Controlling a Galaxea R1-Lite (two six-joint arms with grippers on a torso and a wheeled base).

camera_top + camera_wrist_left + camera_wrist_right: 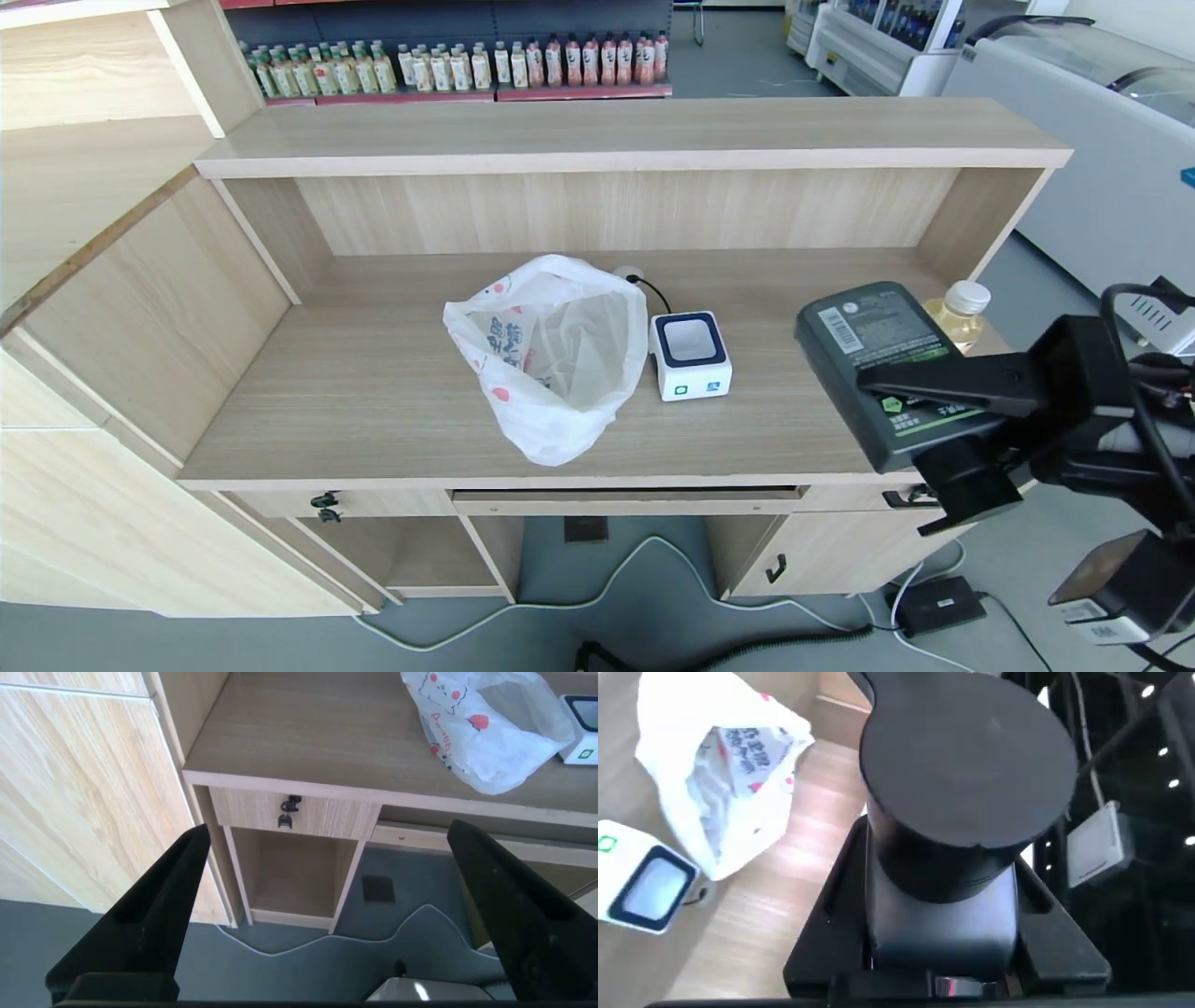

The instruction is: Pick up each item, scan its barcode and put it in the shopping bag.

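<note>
My right gripper [934,429] is shut on a dark green container [873,364] with a white barcode label, held tilted above the counter's right end. In the right wrist view the container's round dark top [966,784] sits between the fingers [822,952]. The white shopping bag [551,359] lies open at mid-counter, also seen as the bag [729,775] and the bag [486,728]. Just right of it stands the white scanner [689,355], the scanner [645,887]. My left gripper [327,924] hangs open and empty in front of the counter's front left edge.
A clear bottle with a white cap [962,313] stands on the counter behind the held container. The counter [373,411] has raised walls at the back and sides. A drawer with a key [290,812] sits under its front left. Cables lie on the floor [653,597].
</note>
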